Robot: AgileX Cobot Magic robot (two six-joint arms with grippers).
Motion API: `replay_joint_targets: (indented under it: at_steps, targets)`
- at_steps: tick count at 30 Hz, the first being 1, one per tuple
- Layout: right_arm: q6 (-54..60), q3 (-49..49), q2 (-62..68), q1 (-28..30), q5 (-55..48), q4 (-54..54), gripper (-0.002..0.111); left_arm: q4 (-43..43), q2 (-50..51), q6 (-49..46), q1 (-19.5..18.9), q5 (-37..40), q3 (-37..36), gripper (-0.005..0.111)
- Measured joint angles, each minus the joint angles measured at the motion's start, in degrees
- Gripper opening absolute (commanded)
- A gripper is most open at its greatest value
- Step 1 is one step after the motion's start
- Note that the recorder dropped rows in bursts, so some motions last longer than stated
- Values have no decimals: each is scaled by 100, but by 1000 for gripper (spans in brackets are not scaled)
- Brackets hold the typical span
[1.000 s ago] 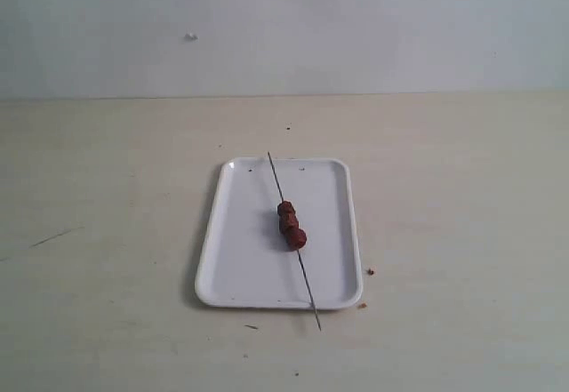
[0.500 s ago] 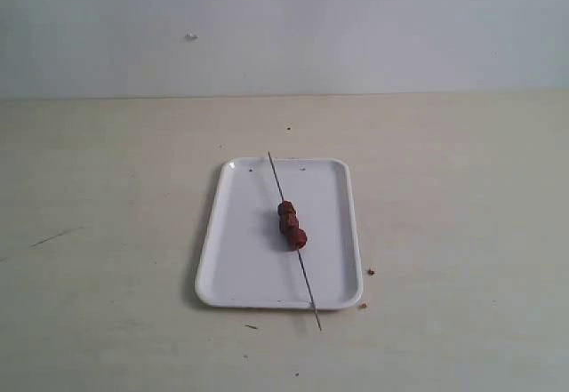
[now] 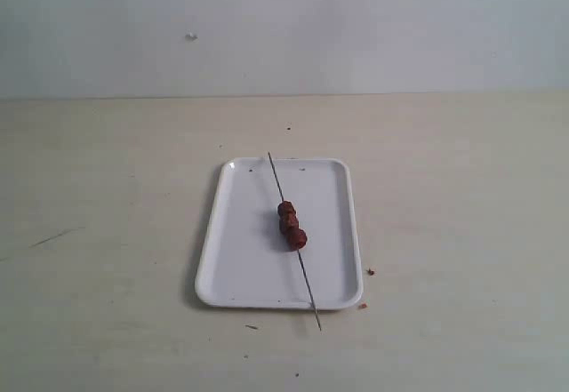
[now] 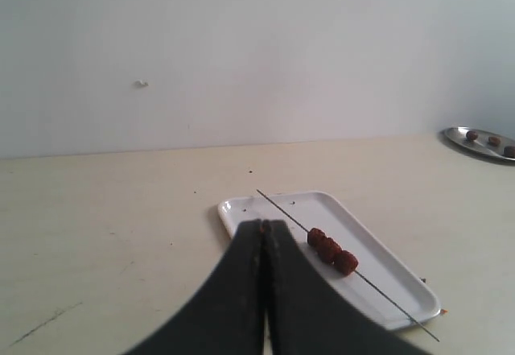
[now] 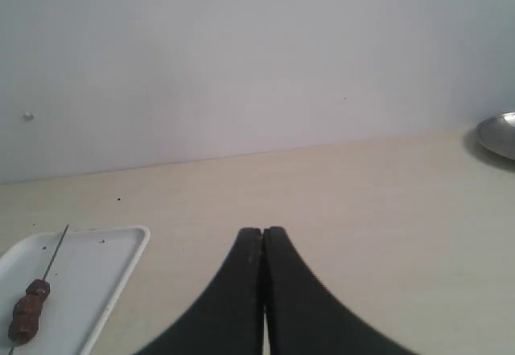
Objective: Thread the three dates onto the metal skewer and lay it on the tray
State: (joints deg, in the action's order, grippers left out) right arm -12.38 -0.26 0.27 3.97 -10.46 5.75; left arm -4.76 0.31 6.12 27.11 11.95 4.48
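Note:
The white tray (image 3: 249, 268) lies flat on the beige table. Across it rests the metal skewer (image 3: 306, 285), its ends sticking out past the far and near rims. The three dates (image 3: 291, 226) sit threaded on it in a tight row near the tray's middle. The tray (image 4: 386, 278), skewer (image 4: 386, 300) and dates (image 4: 331, 251) also show in the left wrist view, just beyond my left gripper (image 4: 264, 226), which is shut and empty. My right gripper (image 5: 262, 232) is shut and empty too, with the tray (image 5: 96, 278) and dates (image 5: 26, 312) off to its side. Neither arm appears in the exterior view.
A metal dish (image 4: 481, 142) holding a few more dark dates stands far off on the table; its edge (image 5: 499, 134) shows in the right wrist view. Small brown crumbs (image 3: 371, 271) lie beside the tray's near right corner.

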Motion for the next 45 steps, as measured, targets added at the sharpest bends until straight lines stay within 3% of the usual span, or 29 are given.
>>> replay_joint_targets:
  at_steps: [29,32,38,40,45]
  targets:
    - [-124,0,0,0,-216,0,0,0,0,0,-107,0,0,0]
    - [-124,0,0,0,-216,0,0,0,0,0,-608,10,0,0]
    - [-124,0,0,0,-216,0,0,119,0,-21,-2414,541,-139,0]
    - [-124,0,0,0,-216,0,0,168,0,-159,-2729,433,-367,0]
    - [-135,0,0,0,-216,0,0,278,0,-510,-2864,575,-430,0]
